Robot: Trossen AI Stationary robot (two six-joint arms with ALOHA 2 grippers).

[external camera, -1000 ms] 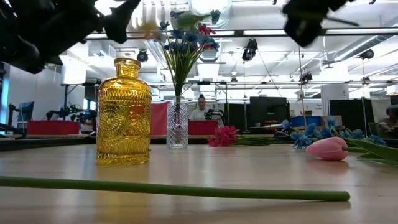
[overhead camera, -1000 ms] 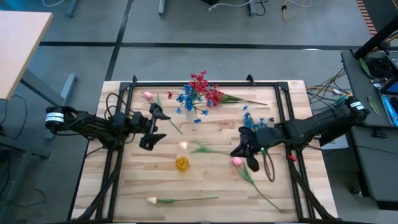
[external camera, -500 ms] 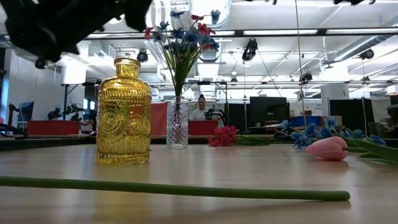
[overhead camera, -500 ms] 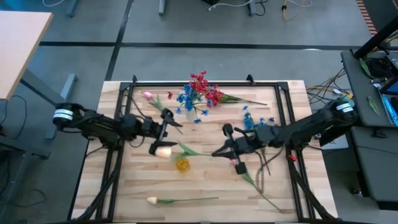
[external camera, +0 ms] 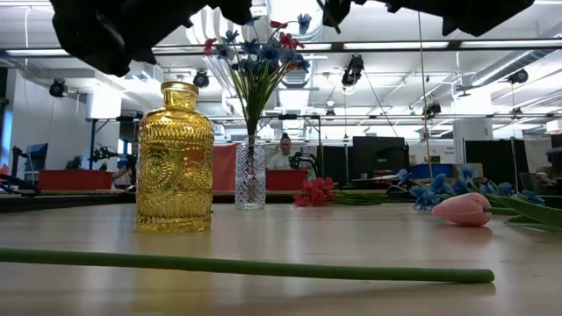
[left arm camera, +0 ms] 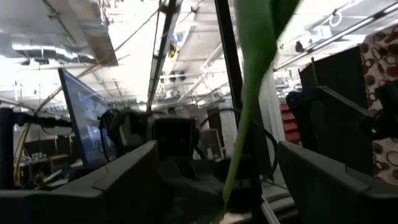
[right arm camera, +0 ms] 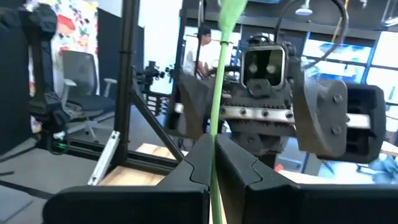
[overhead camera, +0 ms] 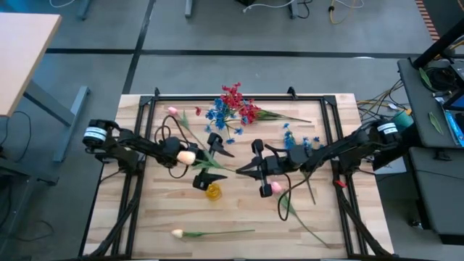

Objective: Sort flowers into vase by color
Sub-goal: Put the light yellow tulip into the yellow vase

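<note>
- We see the left tool (overhead camera: 210, 159) held above the middle of the pale wooden bench (overhead camera: 145, 225), its two dark fingers spread wide, one on each side of a green stem, not clamped on it.
- The right tool (overhead camera: 246, 172) faces it from the other side, fingers shut on the thin green stem (right arm camera: 219, 74) of a flower whose stem runs between the two tools; in the right wrist view the stem stands pinched between the closed fingers with the left tool straight ahead.
- A cream tulip bud (overhead camera: 187, 156) shows beside the left arm's wrist, above the bench; we cannot tell from the top view alone whether it belongs to the held stem.
- The squat amber patterned-glass bottle vase (overhead camera: 212, 191) stands just below the left tool; in the low view it stands upright (external camera: 175, 158) with no flower in it.
- A narrow clear cut-glass vase (external camera: 250, 180) farther back holds blue blossom clusters (overhead camera: 220, 116) along with some red blossoms.
- A loose red blossom spray (overhead camera: 246, 110) lies beside that vase, and a loose blue spray (overhead camera: 297, 140) lies under the right arm.
- A pink tulip bud (overhead camera: 172, 111) lies at the far left, another pink bud (overhead camera: 275, 188) lies just below the right tool, and a cream tulip (overhead camera: 177, 233) with a long stem lies along the near edge.
</note>
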